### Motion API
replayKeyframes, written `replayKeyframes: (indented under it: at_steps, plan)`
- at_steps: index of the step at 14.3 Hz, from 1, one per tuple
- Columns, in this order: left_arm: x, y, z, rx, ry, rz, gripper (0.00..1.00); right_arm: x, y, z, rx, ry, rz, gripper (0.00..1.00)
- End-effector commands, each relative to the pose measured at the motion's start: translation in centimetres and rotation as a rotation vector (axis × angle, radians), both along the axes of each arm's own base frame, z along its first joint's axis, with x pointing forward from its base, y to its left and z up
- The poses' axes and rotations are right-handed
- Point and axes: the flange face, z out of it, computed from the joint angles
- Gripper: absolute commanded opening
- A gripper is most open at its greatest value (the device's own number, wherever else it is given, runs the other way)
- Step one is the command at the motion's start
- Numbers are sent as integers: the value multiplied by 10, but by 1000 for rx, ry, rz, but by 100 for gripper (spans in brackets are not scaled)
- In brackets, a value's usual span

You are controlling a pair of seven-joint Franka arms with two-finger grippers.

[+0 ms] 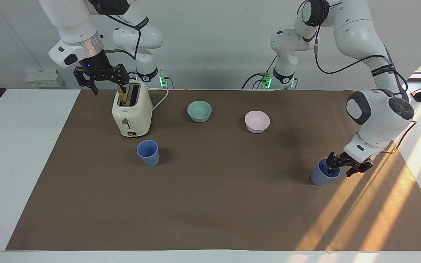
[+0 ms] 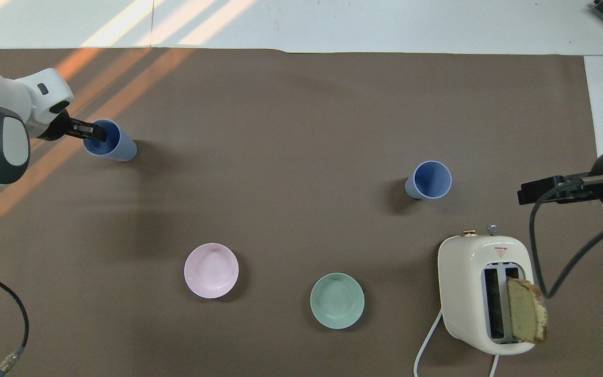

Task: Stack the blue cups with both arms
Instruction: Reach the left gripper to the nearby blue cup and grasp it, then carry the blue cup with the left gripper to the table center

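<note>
My left gripper (image 1: 339,170) straddles the rim of a small tapered periwinkle-blue plastic cup (image 1: 322,176), fingers apart; it stands upright.

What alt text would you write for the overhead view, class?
The left gripper reaches over the rim of one blue cup; the second blue cup stands untouched near the toaster, where the right gripper waits.

Robot lab: two white arms (image 1: 342,25) bolted at white table (image 1: 20,146), brown mat (image 1: 210,204).
</note>
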Motion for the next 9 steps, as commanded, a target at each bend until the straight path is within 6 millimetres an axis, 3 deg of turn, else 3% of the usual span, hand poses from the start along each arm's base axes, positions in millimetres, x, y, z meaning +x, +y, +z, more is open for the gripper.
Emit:
replayKeyframes:
  at_steps: [1,4,6,8,9]
  plan:
    - [-6,-1,-2,-7,-14,-10,0,-5,-4,0,10,-11,18,100]
    - [-8,-4,3,-7,8,-20,0,-5,-4,0,10,-11,18,100]
    - [-13,-13,34,-8,-7,-33,0,-5,-4,0,10,-11,18,100]
    - [-21,-52,64,-8,-37,-84,0,-5,-4,0,10,-11,18,100]
    - [-24,-80,68,-12,-39,-80,0,-5,-4,0,10,-11,18,100]
